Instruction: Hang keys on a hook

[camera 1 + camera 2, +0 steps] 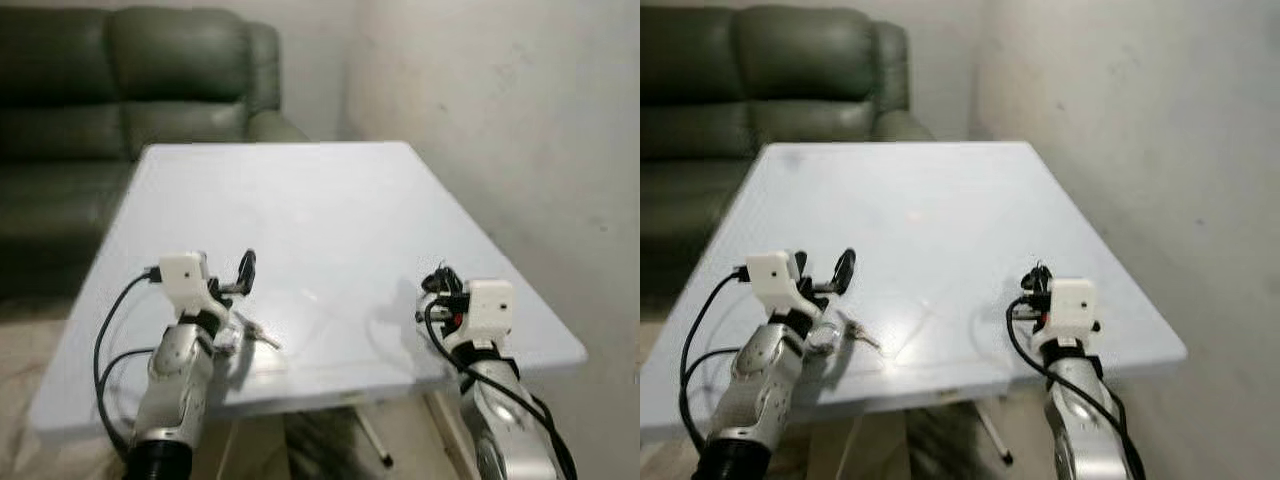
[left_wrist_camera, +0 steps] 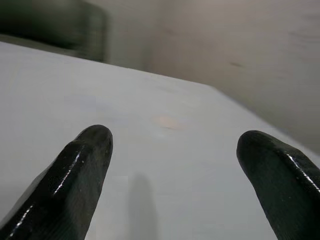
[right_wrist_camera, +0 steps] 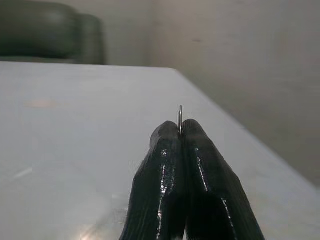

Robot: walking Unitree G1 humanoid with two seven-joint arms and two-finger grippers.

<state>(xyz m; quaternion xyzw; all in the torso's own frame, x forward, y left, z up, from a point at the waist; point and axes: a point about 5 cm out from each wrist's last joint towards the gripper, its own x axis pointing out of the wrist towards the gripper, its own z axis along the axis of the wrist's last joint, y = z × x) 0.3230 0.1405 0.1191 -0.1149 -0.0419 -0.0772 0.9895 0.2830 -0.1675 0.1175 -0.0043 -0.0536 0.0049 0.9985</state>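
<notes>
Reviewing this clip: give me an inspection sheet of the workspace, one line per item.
Surface: pale table, bare across the middle.
Job's things: keys lie on the table beside the left gripper; a thin metal hook is pinched in the right gripper.
Clutter: nothing seen.
Grippers: left gripper open above the table; right gripper shut.
Cables: black cables loop along both arms.
Surroundings: dark sofa, plain wall.
</notes>
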